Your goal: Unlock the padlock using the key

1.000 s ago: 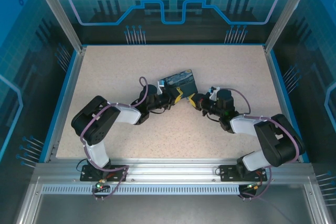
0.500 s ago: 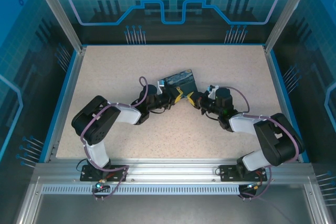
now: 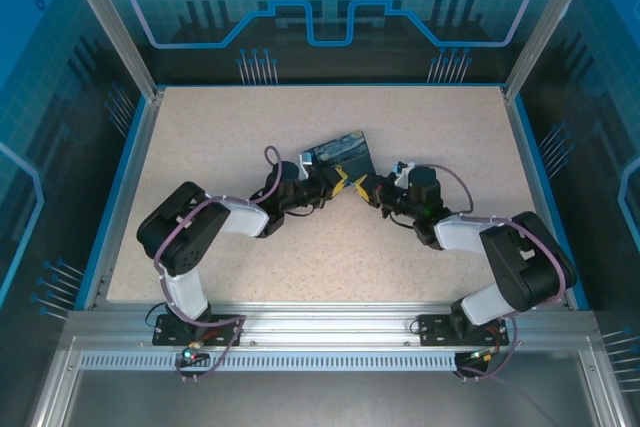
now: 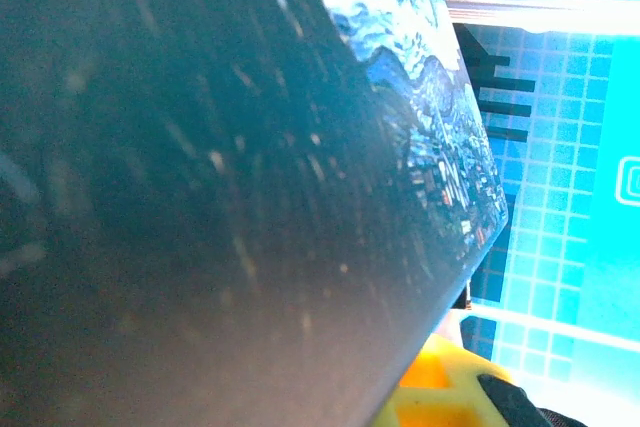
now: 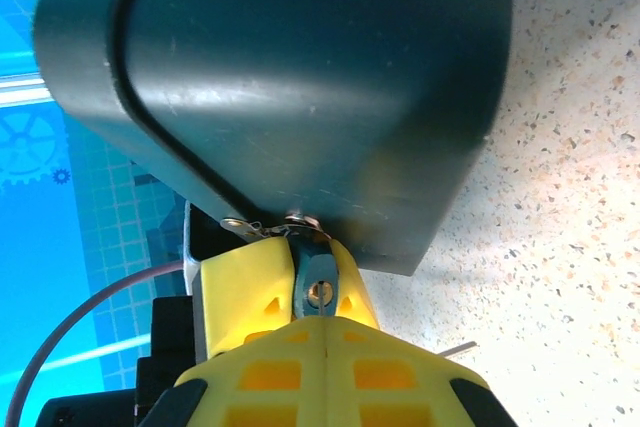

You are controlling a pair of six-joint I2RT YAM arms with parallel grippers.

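Inspection notes, taken remotely.

1. The box [image 3: 340, 152] lies mid-desk [image 3: 230, 117], and both arms converge on its near corner. The padlock [image 5: 312, 282] hangs from the hasp [image 5: 290, 222] at the lower edge of the box's dark side.

2. The left tool [image 3: 338, 184] is pinching the padlock. In the right wrist view its yellow fingers [image 5: 245, 287] sit tight against both flanks of the lock body. I judge this hold stops the lock swinging on the hasp and keeps the keyhole [image 5: 320, 294] turned toward the opposite arm.

3. The right tool [image 5: 328, 347] is pressed together with its seam closed, squarely facing the keyhole and just beside it. I can just make out the key; it is held between the pads. Insertion is not confirmed.

4. The lock hangs on the hasp, so I rate the task unfinished. The alignment looks unforgiving: a slight tilt of either arm could miss the keyhole.
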